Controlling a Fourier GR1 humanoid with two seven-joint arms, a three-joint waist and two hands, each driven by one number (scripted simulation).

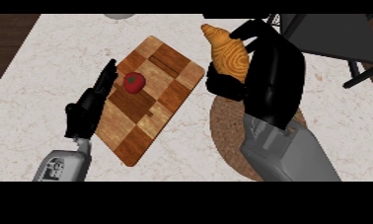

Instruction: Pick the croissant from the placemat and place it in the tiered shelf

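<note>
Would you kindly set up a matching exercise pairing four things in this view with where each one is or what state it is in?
Things:
1. croissant
2. tomato
3. left hand
4. placemat

States or places:
A. open, at the chequered board's left edge
B. round, partly hidden under the right forearm
C. held in the right hand, lifted
D. lying on the chequered wooden board

Pairs: 1-C, 2-D, 3-A, 4-B
</note>
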